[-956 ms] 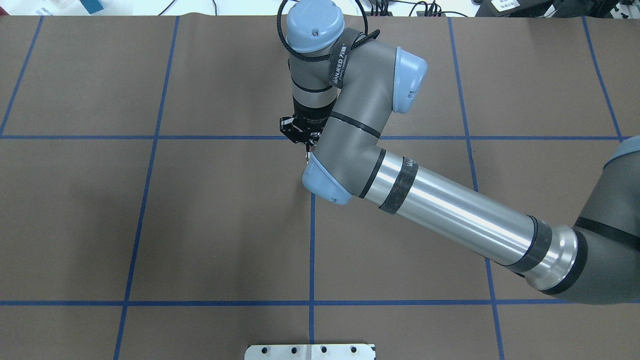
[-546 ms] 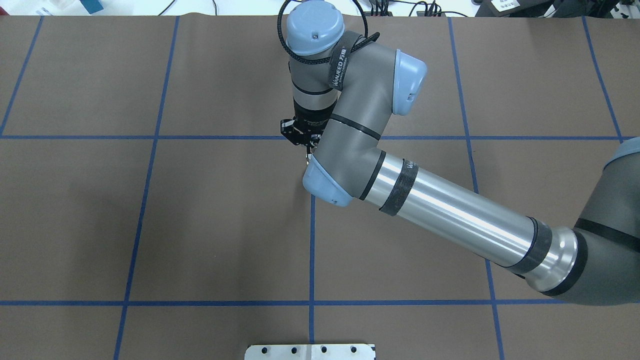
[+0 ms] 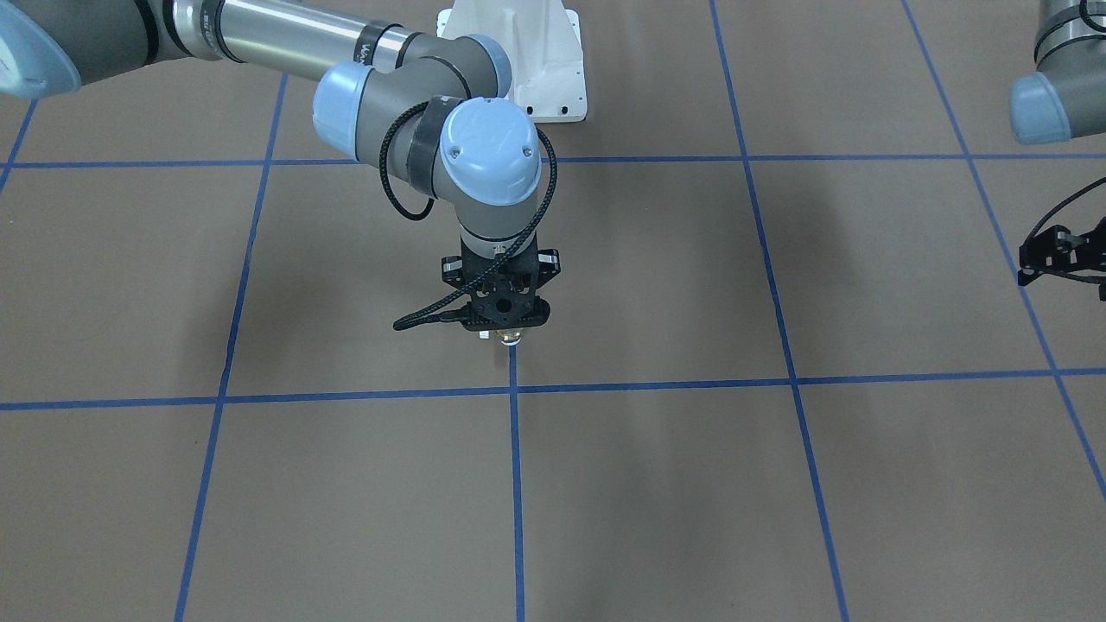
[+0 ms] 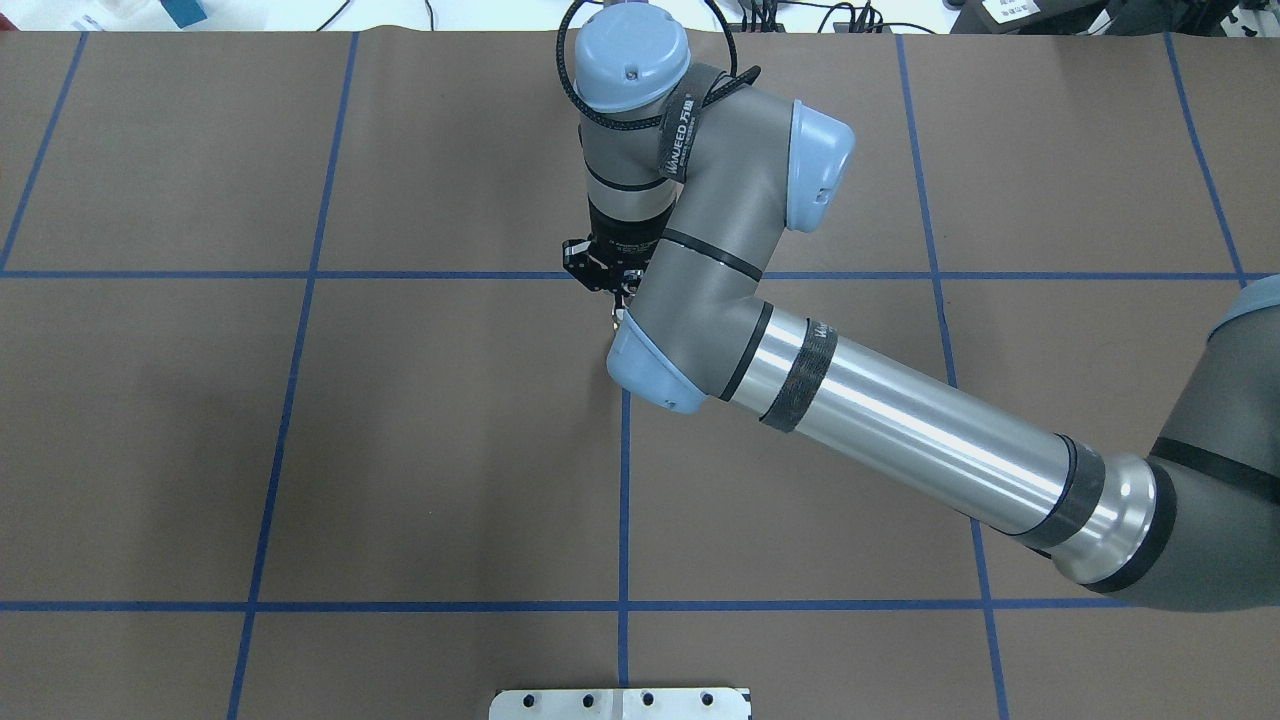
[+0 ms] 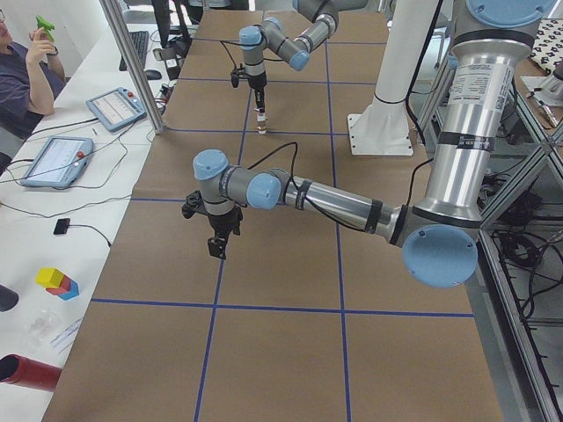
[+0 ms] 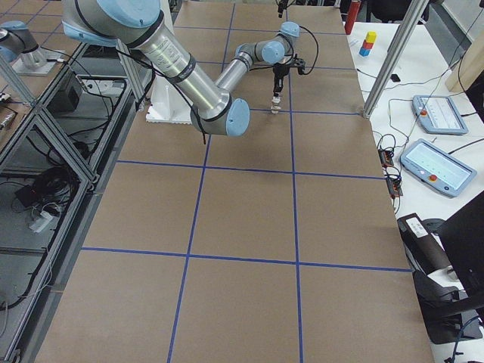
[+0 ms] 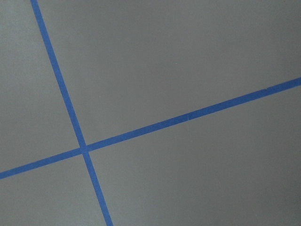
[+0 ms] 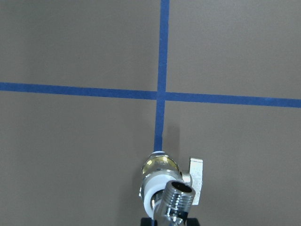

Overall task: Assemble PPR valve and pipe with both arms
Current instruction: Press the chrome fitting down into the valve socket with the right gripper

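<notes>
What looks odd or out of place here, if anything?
Nothing is spilled or broken. One oddity: the PPR valve and the pipe both sit at the right gripper, while the left gripper hangs far from them.

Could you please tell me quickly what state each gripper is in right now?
Left gripper: open, empty.
Right gripper: closed, holding the pipe.

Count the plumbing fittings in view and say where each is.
2. The PPR valve and the pipe are both at the right gripper tip, near a blue tape crossing; the pipe overlaps the valve's white end. More could hide under the right arm.
</notes>
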Robot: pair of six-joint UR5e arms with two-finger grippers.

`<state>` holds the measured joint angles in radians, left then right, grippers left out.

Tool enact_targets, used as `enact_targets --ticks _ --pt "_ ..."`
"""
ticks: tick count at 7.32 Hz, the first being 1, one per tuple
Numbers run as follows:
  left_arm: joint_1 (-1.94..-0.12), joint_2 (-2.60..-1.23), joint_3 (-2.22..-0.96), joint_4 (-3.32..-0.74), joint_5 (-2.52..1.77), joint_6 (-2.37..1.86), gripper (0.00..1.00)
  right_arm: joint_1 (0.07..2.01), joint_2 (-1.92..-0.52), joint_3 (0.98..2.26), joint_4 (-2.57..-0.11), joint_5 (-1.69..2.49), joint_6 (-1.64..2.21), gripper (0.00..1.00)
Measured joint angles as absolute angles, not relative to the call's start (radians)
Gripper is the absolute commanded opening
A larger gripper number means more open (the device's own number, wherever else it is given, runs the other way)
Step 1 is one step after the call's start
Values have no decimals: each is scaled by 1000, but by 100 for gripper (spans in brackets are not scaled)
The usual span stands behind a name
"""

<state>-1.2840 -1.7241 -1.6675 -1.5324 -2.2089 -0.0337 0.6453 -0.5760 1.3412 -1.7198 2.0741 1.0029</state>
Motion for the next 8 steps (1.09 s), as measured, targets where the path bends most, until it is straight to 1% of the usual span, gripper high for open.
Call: enact_targets --ticks 4,5,6,8 --pt "-1284 -1724 -1667 -1532 -2209 -34 100 640 -577 1334 -1720 2072 1002 0" --pt "-1284 -1724 -1667 -1532 -2209 -34 100 639 -577 1333 -1720 2071 1003 3" --pt "-1284 -1725 -1667 -1532 -2209 -34 100 639 -576 1333 -1719 2071 1006 14" --pt "-1284 -1727 -1664 -1532 -2209 -34 100 639 -575 1333 -1718 2072 1012 42"
